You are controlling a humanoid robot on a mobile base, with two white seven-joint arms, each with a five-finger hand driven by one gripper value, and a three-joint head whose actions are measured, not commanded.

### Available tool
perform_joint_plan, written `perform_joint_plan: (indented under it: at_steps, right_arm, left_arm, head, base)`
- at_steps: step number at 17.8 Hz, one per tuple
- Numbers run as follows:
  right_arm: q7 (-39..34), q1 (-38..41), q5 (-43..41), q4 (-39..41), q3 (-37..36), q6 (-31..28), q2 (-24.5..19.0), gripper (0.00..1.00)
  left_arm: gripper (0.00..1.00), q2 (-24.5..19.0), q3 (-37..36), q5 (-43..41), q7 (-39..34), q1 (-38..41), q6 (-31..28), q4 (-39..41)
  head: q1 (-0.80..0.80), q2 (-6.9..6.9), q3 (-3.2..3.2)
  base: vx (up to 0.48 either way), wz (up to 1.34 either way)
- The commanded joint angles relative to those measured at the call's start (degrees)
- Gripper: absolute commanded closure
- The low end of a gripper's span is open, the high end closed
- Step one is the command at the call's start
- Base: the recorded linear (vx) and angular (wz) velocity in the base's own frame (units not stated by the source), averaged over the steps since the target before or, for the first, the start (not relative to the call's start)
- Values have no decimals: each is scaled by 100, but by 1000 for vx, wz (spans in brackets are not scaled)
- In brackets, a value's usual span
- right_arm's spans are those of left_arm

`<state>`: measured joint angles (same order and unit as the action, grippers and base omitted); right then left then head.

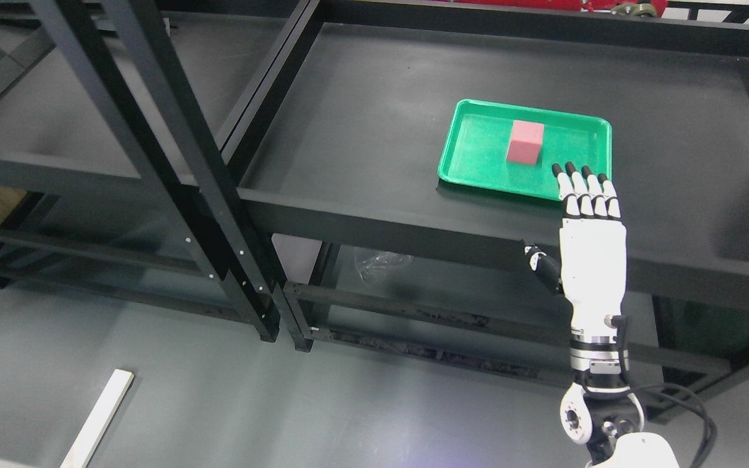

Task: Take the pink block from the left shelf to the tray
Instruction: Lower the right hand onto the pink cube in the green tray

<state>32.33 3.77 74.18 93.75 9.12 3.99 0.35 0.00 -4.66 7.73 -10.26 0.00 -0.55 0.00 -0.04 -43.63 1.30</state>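
Pink block (525, 142) sitting upright in green tray (472, 166) on right shelf (361, 130). Am watching right hand (590, 224) hovering at tray's near corner, fingers (582, 188) straight, holding nothing. Risk: fingertips catching rim on withdrawal, dragging tray or toppling block.

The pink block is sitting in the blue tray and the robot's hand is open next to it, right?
Not quite: the tray is green, not blue. The head view shows the pink block sitting in it, and the robot's right hand is open beside it, fingers straight over the tray's near corner and holding nothing.
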Motion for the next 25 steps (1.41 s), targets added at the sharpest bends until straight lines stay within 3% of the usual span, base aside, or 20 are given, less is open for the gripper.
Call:
perform_joint_plan:
  at_steps: [1, 13, 17, 25]
  right_arm:
    - [-103, -61, 1054, -14, 240, 5, 65, 1]
    - [-1475, -175, 589, -172, 205, 40, 65, 1]
    - [-2239, -289, 281, -366, 143, 40, 65, 1]
    - [-2687, -588, 228, -840, 143, 40, 65, 1]
  left_arm:
    - [0, -100, 0, 0, -2, -167, 3, 100]
    - [0, -100, 0, 0, -2, -167, 3, 100]
    - [0, -100, 0, 0, -2, -167, 3, 100]
    - [0, -100, 0, 0, -2, -176, 3, 100]
  head:
    - [0, 0, 0]
    - [0, 0, 0]
    - [0, 0, 0]
    - [0, 0, 0]
  base:
    - [252, -73]
    - [242, -184]
    - [186, -69]
    - [157, 24]
